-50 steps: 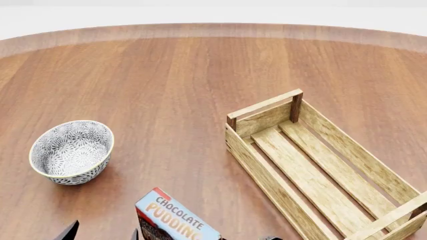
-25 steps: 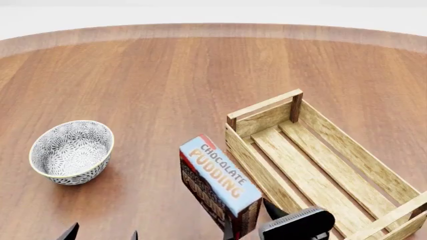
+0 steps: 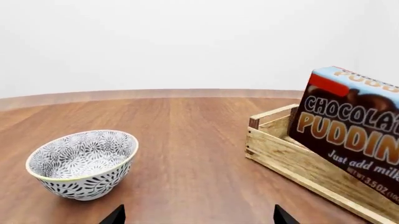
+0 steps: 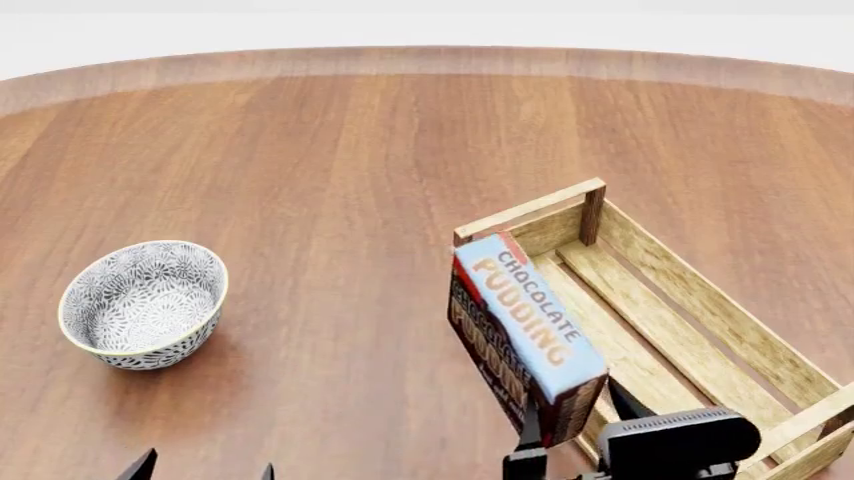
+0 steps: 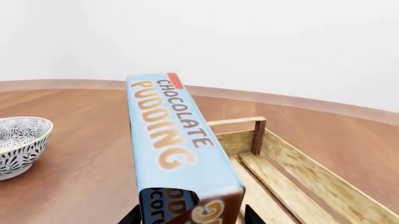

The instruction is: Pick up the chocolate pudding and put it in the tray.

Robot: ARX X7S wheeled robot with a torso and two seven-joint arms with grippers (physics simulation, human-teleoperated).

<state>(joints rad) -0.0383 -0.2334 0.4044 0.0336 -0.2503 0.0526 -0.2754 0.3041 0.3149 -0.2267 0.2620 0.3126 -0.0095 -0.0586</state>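
The chocolate pudding [image 4: 527,320] is a light-blue carton with orange lettering and dark brown faces. It hangs tilted in the air over the left long wall of the tray [image 4: 721,300], near the tray's far end. My right gripper [image 4: 577,422] is shut on its near end. In the right wrist view the pudding [image 5: 174,135] runs away from the right gripper [image 5: 192,215], with the tray [image 5: 299,168] beyond it. My left gripper [image 4: 203,470] stays low at the near edge, open and empty. The left wrist view shows the left gripper [image 3: 198,217], the pudding [image 3: 349,135] and the tray [image 3: 293,161].
A round patterned grey-white bowl [image 4: 143,303] stands on the wooden table [image 4: 334,150] at the left, apart from the tray. It also shows in both wrist views, as the bowl [image 3: 84,163] and the bowl [image 5: 18,140]. The table's curved far edge runs across the back.
The pudding has travelled from the near edge, right and away, to above the tray's left wall. The right gripper came into the head view with it. The left gripper has not moved.
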